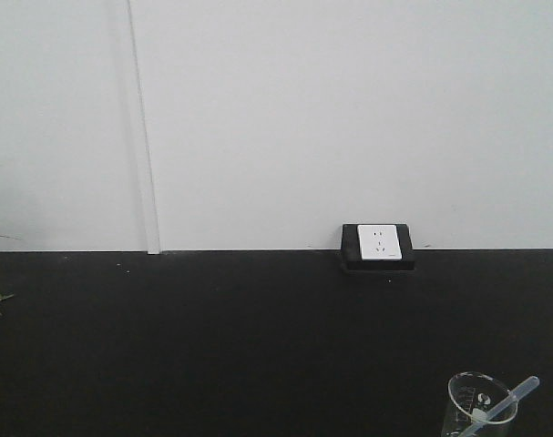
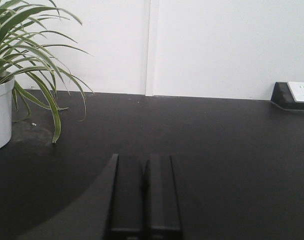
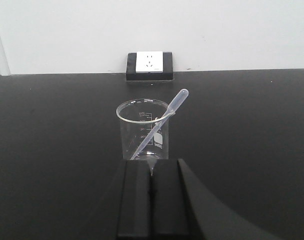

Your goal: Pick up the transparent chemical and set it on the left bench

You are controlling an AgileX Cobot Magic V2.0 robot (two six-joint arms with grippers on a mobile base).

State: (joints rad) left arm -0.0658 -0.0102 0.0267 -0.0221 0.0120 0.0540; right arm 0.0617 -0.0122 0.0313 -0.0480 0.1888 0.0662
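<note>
Pressing the fingers of the right gripper [image 3: 152, 165] flat together, only a thin seam showing, gripping nothing. Pointing straight at the transparent chemical [image 3: 144, 132] — standing upright on the black counter [image 3: 51, 125] just beyond the fingertips, apart from them, not being touched. Holding a translucent pipette [image 3: 162, 122] inside, leaning up and to the right of the gripper, bulb end poking over the rim. Farther ahead of the same gripper, sitting against the white wall [image 3: 217, 30]: a wall socket [image 3: 149, 62] in a black housing. Pressing the fingers of the left gripper [image 2: 144, 160] together likewise, above bare counter, clutching nothing. Standing ahead and to that gripper's left, a potted plant [image 2: 21, 50], green leaves drooping toward the counter — ahead and far right, the wall socket. In the front view, showing only the top of the transparent chemical at the lower right corner.
</note>
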